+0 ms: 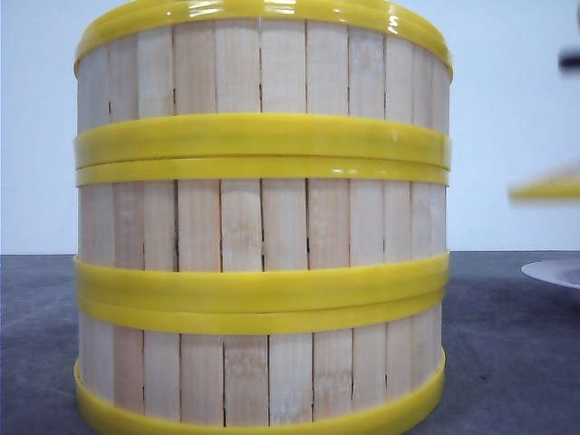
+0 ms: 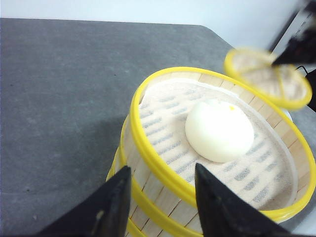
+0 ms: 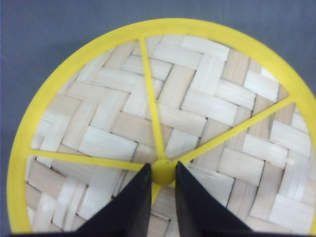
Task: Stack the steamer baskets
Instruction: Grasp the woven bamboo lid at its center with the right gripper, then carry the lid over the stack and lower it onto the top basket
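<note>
Bamboo steamer baskets (image 1: 261,227) stacked, base cut off; left claw (image 2: 160,190) open, right claw (image 3: 162,180) pinching lid (image 3: 197,98) knob

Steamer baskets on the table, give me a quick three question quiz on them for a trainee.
1. True or false: the steamer baskets stand stacked three high.
2. What lies in the top basket? A) bun B) plate C) nothing
3. Fill in: the right tool is shut on the knob of the ____.

Key: 1 true. 2 A, the bun. 3 lid.
</note>
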You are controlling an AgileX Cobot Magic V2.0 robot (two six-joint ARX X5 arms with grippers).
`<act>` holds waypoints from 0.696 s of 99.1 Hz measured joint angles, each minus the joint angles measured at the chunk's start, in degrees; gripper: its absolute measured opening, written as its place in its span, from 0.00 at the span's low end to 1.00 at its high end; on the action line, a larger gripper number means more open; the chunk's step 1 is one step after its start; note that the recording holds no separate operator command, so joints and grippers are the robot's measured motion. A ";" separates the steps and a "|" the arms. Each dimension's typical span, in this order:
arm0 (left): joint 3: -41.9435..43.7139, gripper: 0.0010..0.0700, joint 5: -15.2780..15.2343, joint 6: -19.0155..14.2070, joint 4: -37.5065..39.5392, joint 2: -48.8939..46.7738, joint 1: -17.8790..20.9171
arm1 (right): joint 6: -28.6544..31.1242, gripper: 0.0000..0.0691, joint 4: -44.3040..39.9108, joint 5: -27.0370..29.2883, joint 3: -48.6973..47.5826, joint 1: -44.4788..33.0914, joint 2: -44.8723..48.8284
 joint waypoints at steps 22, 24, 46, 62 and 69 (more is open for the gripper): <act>0.00 0.33 0.00 0.00 -0.15 0.00 0.00 | -1.62 0.08 -7.93 -3.69 11.80 6.88 -3.98; 0.00 0.33 0.00 0.00 -0.20 0.00 0.00 | -1.70 0.08 -8.50 -4.26 12.85 7.85 -3.98; 0.00 0.33 0.00 0.02 -0.20 0.00 0.00 | -1.92 0.08 -12.76 -6.95 23.04 21.81 -3.96; 0.00 0.33 0.00 0.02 -0.20 0.00 0.00 | -1.88 0.08 -14.10 -6.93 27.56 32.92 -2.51; 0.00 0.33 0.00 0.02 -0.20 0.00 0.00 | -1.88 0.08 -15.54 -6.93 29.11 37.38 -0.85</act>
